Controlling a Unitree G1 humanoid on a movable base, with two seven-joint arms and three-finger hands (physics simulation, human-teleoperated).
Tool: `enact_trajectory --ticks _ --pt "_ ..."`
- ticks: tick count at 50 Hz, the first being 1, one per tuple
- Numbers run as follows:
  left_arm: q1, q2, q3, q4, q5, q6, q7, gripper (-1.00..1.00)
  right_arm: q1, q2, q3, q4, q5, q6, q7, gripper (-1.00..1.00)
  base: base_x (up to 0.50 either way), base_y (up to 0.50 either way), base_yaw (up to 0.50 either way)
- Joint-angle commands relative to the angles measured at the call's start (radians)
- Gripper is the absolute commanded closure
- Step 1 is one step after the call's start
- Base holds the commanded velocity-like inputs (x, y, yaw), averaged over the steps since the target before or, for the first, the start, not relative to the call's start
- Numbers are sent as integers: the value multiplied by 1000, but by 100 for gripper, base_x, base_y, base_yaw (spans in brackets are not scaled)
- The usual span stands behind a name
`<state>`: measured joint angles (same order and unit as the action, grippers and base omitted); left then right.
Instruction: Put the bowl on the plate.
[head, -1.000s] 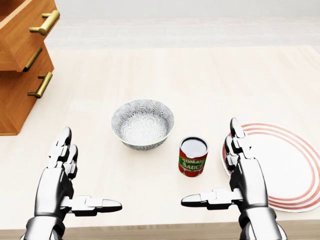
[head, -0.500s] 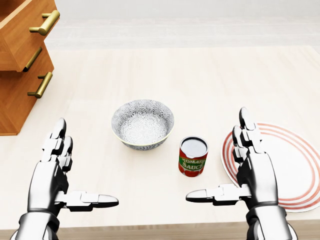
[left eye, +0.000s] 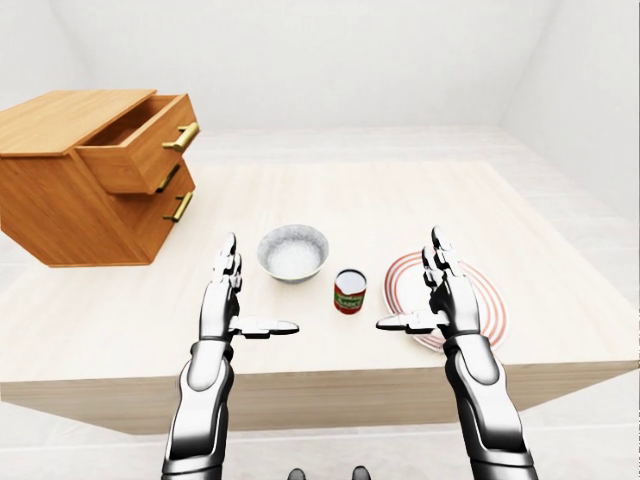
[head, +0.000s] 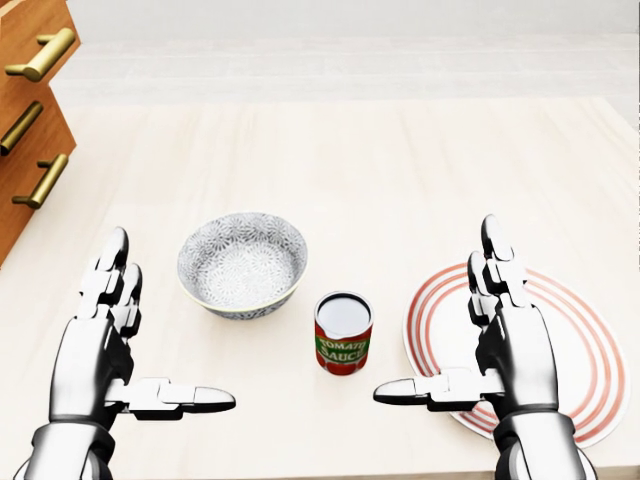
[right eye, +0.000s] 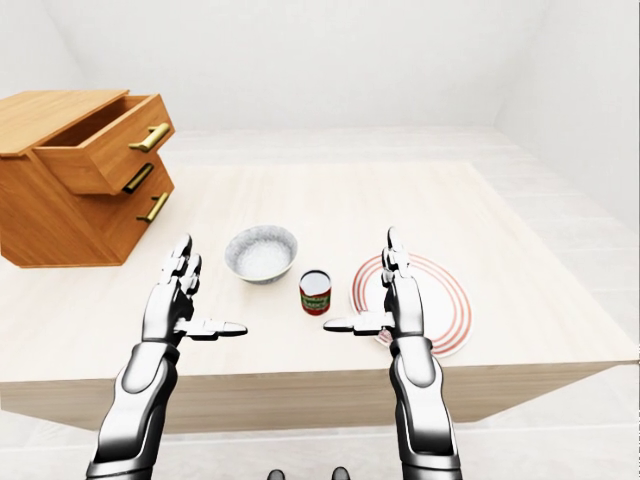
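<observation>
A grey patterned bowl (head: 242, 263) stands upright on the pale wooden table (head: 380, 160), left of centre in the head view. The white plate with red rings (head: 572, 335) lies flat at the lower right. My left hand (head: 165, 325) hovers open below and left of the bowl, apart from it, with its thumb pointing right. Over the plate's left rim my right hand (head: 435, 312) is open too, its thumb pointing left toward the can. Neither hand holds anything.
A tomato sauce can (head: 343, 333) stands between bowl and plate. A wooden drawer cabinet (left eye: 90, 170) with its top drawer pulled out sits at the table's upper left. The table's near edge (left eye: 320, 375) runs just under my forearms.
The whole picture has shifted left and slightly down, so the camera has moved right. Both hands stay open; the right one rose a little at first.
</observation>
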<state>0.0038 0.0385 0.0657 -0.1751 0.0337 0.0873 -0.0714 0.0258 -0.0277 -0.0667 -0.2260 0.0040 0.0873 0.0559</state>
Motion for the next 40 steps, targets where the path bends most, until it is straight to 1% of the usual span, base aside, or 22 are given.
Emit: enact_trajectory --ticks 1,40 --pt "3 0 1 -18 2 0 -4 -100 4 0 1 -4 -2 0 -1 -100 11 -24 0" --pt "3 1 6 -56 7 0 -13 -100 11 2 2 -15 -1 0 4 -100 10 -24 0"
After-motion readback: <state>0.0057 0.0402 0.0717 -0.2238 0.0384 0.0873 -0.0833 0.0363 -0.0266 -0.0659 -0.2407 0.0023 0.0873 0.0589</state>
